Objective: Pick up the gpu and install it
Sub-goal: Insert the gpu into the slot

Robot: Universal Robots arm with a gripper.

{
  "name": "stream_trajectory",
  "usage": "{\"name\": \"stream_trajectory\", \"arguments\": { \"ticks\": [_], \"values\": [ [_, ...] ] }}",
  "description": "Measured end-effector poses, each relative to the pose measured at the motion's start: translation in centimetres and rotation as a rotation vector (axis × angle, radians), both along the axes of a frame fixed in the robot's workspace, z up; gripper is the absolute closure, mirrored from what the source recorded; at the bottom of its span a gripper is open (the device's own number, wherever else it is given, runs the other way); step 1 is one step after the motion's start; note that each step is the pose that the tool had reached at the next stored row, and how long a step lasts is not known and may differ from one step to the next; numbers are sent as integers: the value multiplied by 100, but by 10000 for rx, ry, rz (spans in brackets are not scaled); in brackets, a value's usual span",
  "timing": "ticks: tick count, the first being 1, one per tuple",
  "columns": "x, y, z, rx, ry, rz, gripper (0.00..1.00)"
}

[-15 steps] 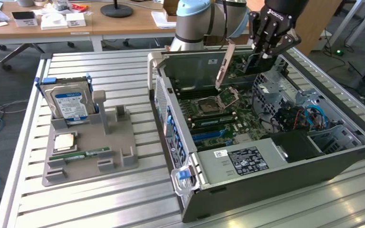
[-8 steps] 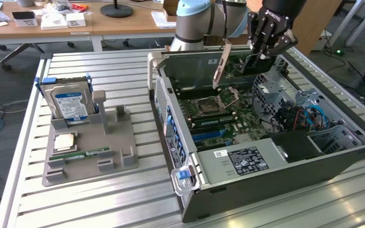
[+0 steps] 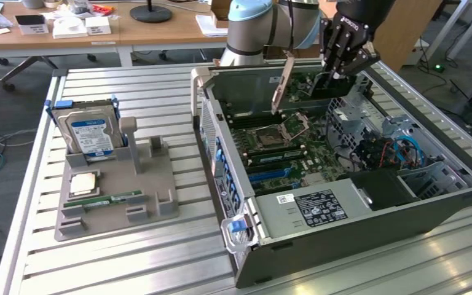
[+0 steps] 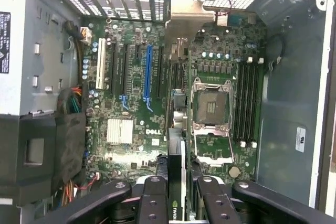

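Black fingers [image 4: 155,195] of the gripper [image 3: 340,69] stand part-way closed and clamp the gpu [image 3: 328,86] by its two flat faces, one finger on each side. The card hangs on edge above the open computer case [image 3: 359,236], clear of the motherboard [image 3: 302,150], over the middle of the case. Its pale metal bracket [image 3: 283,80] hangs down on the exterior view's left of the card, just beside the inner case wall. In the wrist view, the gpu [image 4: 175,171] appears edge-on between the fingers, over the board area between the CPU socket [image 4: 212,111] and the row of expansion slots, where a long blue slot [image 4: 148,74] lies beside dark and white ones. Memory slots [image 4: 247,103] run along the far side of the socket. At the exterior view's right, a drive cage and blue cables [image 3: 405,150] crowd the case interior. Well apart, on the slatted metal table [image 3: 137,264], a grey holder [image 3: 158,184] carries an upright hard drive [image 3: 90,132], a processor chip [image 3: 84,182] and a green memory stick [image 3: 109,200].
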State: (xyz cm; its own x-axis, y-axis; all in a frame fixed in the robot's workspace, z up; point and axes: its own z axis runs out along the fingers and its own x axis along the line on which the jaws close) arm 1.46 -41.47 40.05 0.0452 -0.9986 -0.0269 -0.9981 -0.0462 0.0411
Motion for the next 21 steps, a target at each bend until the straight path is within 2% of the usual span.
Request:
{"name": "stream_trajectory", "arguments": {
  "ticks": [6,11,13,14,15,18,19,21],
  "values": [
    [-40,0,-56,0,-33,-101,74],
    [-40,0,-58,2,-35,-100,74],
    [-40,0,-59,39,-40,-101,74],
    [-41,0,-61,46,-64,-103,74],
    [-44,0,-64,45,-143,-103,74],
    [-53,0,-78,47,-427,-99,74],
    [-57,0,-83,47,-482,-99,74],
    [-67,0,-90,48,-498,-98,74]
  ]
}}
